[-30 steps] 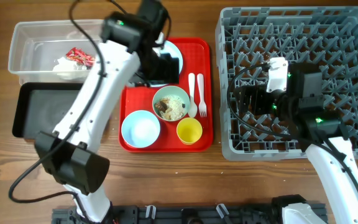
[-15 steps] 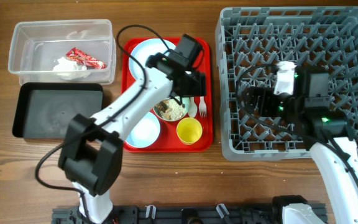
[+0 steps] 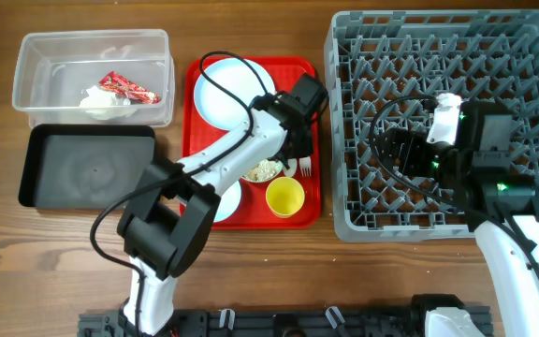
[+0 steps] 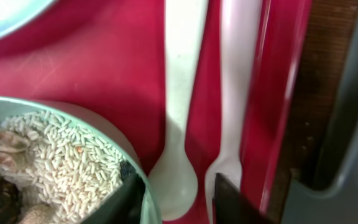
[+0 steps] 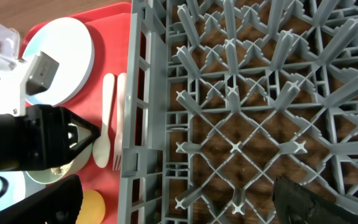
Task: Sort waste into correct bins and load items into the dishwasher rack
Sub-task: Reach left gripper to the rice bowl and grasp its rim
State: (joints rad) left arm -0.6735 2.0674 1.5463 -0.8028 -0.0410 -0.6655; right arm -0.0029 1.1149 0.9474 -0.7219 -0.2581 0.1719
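Wooden tabletop, near edge first: the yellow cup (image 3: 285,197) sits on the red tray (image 3: 255,213) beside the blue bowl (image 3: 227,198), which the arm half hides. Just beyond, the left gripper (image 4: 178,193) hangs low, its jaws narrowly apart astride the spoon (image 4: 180,93). The fork (image 4: 235,93) lies just beside it, and the green bowl (image 4: 112,134), heaped with food scraps (image 4: 55,162), crowds the inner finger. Closing here could pinch the fork too, or shove the bowl and spill scraps; the flat spoon may also slip free.

Along the right edge the rack (image 3: 522,56) holds nothing, and the right gripper (image 5: 179,200) is spread wide above it. Towards the far-left corner, the black tray (image 3: 87,164) is bare and the clear tub (image 3: 26,56) holds the wrapper (image 3: 129,87) and napkin (image 3: 101,101).
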